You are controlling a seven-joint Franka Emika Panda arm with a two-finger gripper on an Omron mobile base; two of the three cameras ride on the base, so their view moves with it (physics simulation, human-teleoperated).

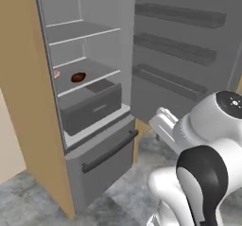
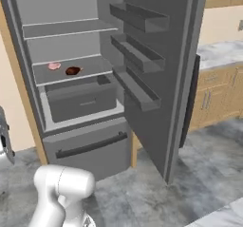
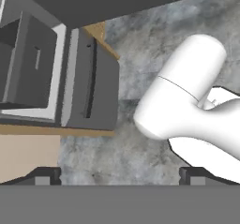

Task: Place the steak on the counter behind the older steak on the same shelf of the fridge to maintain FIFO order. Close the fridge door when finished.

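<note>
The fridge stands with its fridge door swung wide open. On the lower shelf lies a pink steak, far left and a little further in. Just right of it lies a darker brown steak. My gripper is open and holds nothing. It looks down at the floor in front of the fridge's bottom drawer, well away from the shelf. The marbled counter runs behind the open door at the right.
The door carries three bins on its inner side and a long black handle on its outer edge. A grey drawer sits under the steak shelf. Wooden cabinet fronts stand under the counter. My white arm rises beside the fridge.
</note>
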